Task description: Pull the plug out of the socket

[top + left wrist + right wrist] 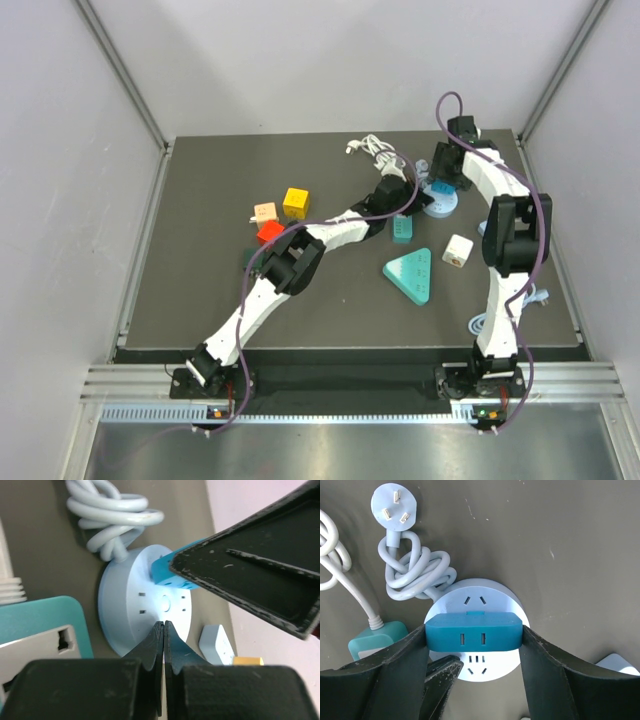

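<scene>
The right gripper [474,644] pinches the teal plug [474,630] by its two short ends. The plug sits plugged into a round pale-blue socket [480,592] at the far right of the dark worktop [200,300]. The left gripper [163,630] is pressed together, its tips over the left part of the socket's face, just beside the plug - whether they bear down on it I cannot tell. A coiled white cable [415,575] runs off the socket's far-left edge. A teal block [40,625] lies just left of the socket, a small white adapter [217,642] near it, and a teal triangle [412,273] nearer still.
</scene>
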`<state>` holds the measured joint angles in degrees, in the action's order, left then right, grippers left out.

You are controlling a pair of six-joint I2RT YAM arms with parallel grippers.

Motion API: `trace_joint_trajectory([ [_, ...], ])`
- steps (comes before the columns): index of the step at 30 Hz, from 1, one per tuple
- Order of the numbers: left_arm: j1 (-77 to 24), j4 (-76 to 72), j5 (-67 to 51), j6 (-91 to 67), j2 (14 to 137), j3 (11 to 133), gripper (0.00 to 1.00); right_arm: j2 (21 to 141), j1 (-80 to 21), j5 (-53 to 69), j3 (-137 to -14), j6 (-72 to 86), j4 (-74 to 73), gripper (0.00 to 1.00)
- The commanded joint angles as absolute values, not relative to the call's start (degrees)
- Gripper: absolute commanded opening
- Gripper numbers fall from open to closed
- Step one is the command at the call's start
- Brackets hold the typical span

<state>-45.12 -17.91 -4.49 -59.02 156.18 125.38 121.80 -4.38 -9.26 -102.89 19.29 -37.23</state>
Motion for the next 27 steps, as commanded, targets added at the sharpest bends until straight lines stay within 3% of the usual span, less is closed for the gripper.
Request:
trace_joint_trajectory([
  [1,-45.35,-6.34,-1.76,-58.18,159.17,128.14,0.00,120.15,-5.97,-10.46,-104.24,18.72,-34.19,0.11],
  [2,-45.35,-4.76,-1.32,-58.44,159.43,129.28,0.00,119.36,-6.24,-11.16,-104.06,18.72,-33.58,0.00],
  [14,-45.53,8.17,2.37,-58.36,163.30,136.93,0.00,110.66,-7.38,-11.52,-96.77,25.48,-26.54,0.00],
  [27,-45.44,13.97,3.16,-58.10,166.64,140.97,0.00,110.83,-7.91,-11.95,-109.95,27.51,-36.38,0.00],
])
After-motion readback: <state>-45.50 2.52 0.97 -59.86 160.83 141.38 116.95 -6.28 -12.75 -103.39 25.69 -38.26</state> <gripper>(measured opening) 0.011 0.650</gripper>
